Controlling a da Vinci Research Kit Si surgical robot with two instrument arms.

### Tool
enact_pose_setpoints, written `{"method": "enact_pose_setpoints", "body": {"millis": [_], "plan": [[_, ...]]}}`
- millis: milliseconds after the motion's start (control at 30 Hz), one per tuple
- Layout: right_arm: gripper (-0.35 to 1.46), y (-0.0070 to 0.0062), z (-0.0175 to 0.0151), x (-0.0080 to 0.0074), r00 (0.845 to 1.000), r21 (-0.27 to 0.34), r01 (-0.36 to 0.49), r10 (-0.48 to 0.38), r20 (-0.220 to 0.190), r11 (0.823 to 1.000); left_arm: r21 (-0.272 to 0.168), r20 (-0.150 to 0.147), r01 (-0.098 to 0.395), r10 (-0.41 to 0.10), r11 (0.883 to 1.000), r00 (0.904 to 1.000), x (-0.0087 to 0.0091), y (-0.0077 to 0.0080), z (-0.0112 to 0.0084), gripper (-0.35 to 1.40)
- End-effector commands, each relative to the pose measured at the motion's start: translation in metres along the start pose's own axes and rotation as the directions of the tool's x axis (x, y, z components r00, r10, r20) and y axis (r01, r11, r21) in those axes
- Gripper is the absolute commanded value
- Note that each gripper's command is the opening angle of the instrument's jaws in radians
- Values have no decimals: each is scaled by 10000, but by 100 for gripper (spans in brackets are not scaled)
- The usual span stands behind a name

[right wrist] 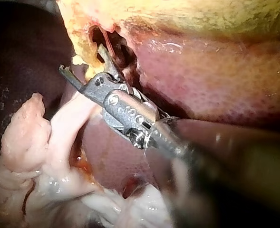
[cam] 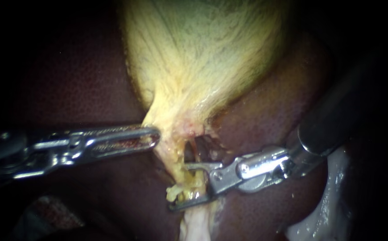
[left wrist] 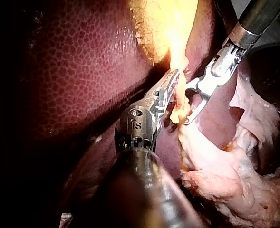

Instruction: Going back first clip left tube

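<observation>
The yellow gallbladder point(cam: 203, 53) narrows to a neck just above the middle of the endoscope view. My left instrument point(cam: 154, 136) comes in level from the left, its jaws shut on the left side of that neck; the left wrist view shows the same hold point(left wrist: 172, 83). Below the neck a yellowish tube point(cam: 186, 180) runs down beside a dark opening. My right instrument point(cam: 179, 186) reaches in from the right with its jaws open, one above and one below this tube point(right wrist: 85, 64). No clip shows on the tube.
Dark red liver point(cam: 270, 120) lies all around the gallbladder. Pale, wet loose tissue point(cam: 332, 201) sits under the right instrument's shaft and trails below the tube point(left wrist: 225, 180), point(right wrist: 49, 156).
</observation>
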Motion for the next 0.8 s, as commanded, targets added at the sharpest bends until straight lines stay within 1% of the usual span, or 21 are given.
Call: {"method": "enact_pose_setpoints", "body": {"millis": [33, 167, 367, 600, 700, 800], "plan": [[60, 0, -1, 0, 10000, 12, -1, 1, -1, 10000, 2, -1, 0, 0, 10000, 10000, 0, 0, 0, -5], [60, -4, -13, -1, 10000, -80, -1, 1, -4, 10000, 7, -3, -2, 2, 10000, 10000, 0, 1, -1, -5], [60, -7, -47, 3, 9999, -330, -103, 102, -24, 9994, 15, -7, -5, 5, 10000, 10000, 1, 1, -2, -5], [60, -10, -93, 18, 9995, -539, -317, 314, -67, 9980, 30, -12, -12, 12, 10000, 10000, 1, 5, -2, -5], [60, -13, -115, 26, 10000, -613, -55, 51, -59, 9981, 34, -14, -14, 14, 10000, 10000, 2, 7, -1, -5], [60, -14, -129, 34, 9998, -818, 206, -207, -10, 9964, 36, -14, -15, 15, 10000, 10000, 2, 8, 0, -5]]}}
